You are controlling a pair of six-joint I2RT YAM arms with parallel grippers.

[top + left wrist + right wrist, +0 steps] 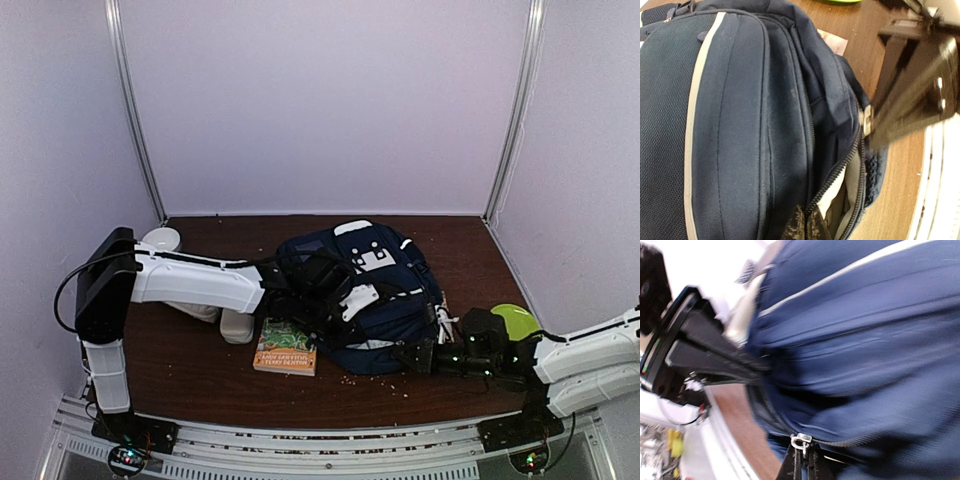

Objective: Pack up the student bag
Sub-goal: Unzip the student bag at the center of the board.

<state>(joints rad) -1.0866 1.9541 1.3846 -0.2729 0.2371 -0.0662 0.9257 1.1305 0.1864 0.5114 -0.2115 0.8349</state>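
The navy student bag (375, 290) lies on the brown table, white stripe trim and white patch up. In the left wrist view the bag (740, 125) shows a partly open zip with light grey lining and a white sheet (837, 192) inside. My left gripper (805, 225) is shut on the bag's zip edge at the left side of the bag (325, 290). My right gripper (804, 462) is shut on the metal zipper pull (800, 442) at the bag's near right corner (415, 355). In the left wrist view the right gripper shows blurred (910, 105).
A book with a green and orange cover (285, 347) lies on the table by the bag's left near side. A white cup (160, 240) stands at the back left, a lime green thing (515, 320) at the right. Crumbs dot the table front.
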